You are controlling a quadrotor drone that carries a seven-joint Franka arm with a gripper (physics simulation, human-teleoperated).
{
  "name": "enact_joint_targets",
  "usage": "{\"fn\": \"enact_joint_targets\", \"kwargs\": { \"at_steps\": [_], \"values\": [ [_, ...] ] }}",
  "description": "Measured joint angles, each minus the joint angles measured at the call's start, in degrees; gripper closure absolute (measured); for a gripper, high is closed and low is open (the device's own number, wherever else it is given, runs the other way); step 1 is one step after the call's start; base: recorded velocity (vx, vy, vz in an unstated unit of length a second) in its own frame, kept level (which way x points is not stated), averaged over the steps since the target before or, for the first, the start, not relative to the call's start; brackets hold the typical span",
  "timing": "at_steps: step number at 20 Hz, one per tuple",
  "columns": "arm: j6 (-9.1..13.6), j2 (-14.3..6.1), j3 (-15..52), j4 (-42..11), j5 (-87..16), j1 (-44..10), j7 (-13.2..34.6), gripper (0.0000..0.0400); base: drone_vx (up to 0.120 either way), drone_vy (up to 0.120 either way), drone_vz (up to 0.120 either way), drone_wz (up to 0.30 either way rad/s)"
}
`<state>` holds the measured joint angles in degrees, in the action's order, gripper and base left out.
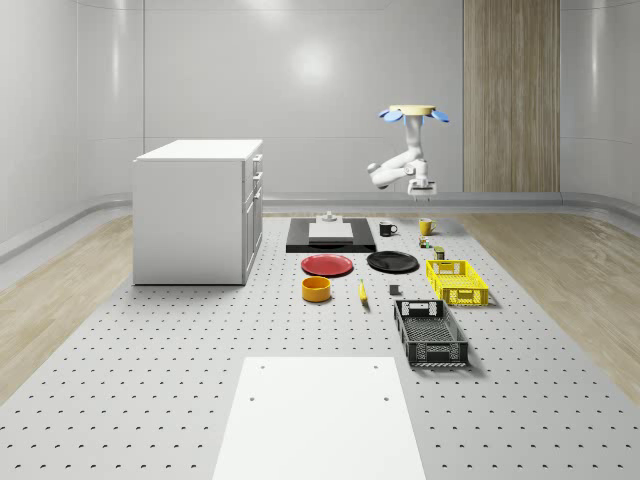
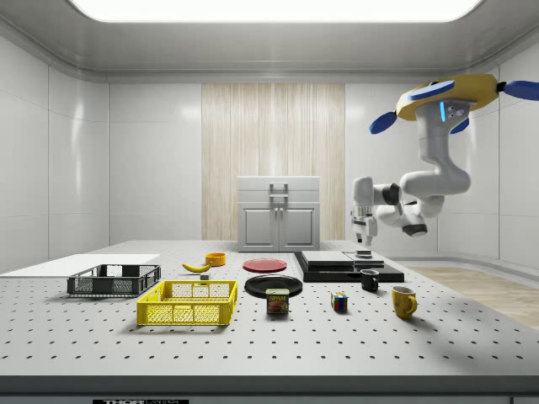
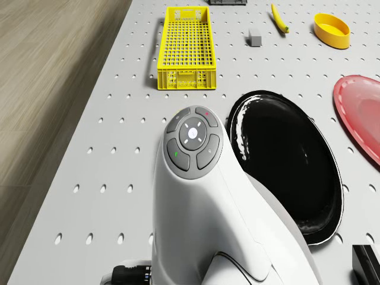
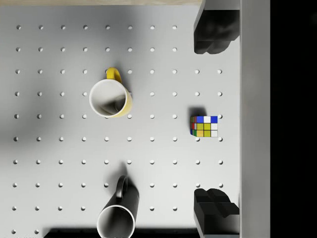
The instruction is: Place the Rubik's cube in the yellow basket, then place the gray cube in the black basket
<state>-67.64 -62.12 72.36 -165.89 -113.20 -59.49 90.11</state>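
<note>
The drone (image 2: 455, 91) hovers above the table's (image 1: 150, 380) far end. Its claw (image 4: 216, 121) hangs released, apparently well above the Rubik's cube (image 4: 204, 126), which lies on the table between the spread fingers (image 4: 213, 32), beside a yellow mug (image 4: 110, 96).

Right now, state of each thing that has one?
Gripper: open, empty, above the table.
Drone: hovering.
Rubik's cube: on the table, not grasped.
Yellow basket: empty.
Black basket: empty.
Yellow mug: upright.
Black mug: upright.
</note>
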Motion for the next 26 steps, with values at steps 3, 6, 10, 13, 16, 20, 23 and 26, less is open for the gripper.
{"fn": "enact_joint_targets", "kwargs": {
  "at_steps": [3,6,10,13,16,20,23,26],
  "values": [
    [-0.66,-0.97,0.44,0.05,0.4,-0.6,0.5,0.0,0.12,0.0,-0.12,0.0],
    [-1.38,-1.91,0.82,0.11,0.84,-1.08,0.92,0.0,0.12,0.0,-0.12,0.0],
    [-2.39,-3.12,1.26,0.19,1.45,-1.61,1.39,0.0,0.12,0.0,-0.12,0.0],
    [-3.17,-4.0,1.57,0.25,1.91,-1.95,1.71,0.0,0.053,0.0,-0.12,0.0],
    [-3.93,-4.86,1.85,0.32,2.36,-2.26,2.0,0.0,0.0,0.0,-0.12,0.0],
    [-4.95,-5.97,2.19,0.39,2.94,-2.65,2.36,0.0,0.0,-0.01,-0.12,0.0],
    [-5.69,-6.78,2.44,0.45,3.36,-2.91,2.61,0.0,0.0,-0.04,-0.12,0.0],
    [-6.42,-7.57,2.66,0.51,3.76,-3.16,2.84,0.0,0.067,0.0,-0.12,0.0]
  ]
}}
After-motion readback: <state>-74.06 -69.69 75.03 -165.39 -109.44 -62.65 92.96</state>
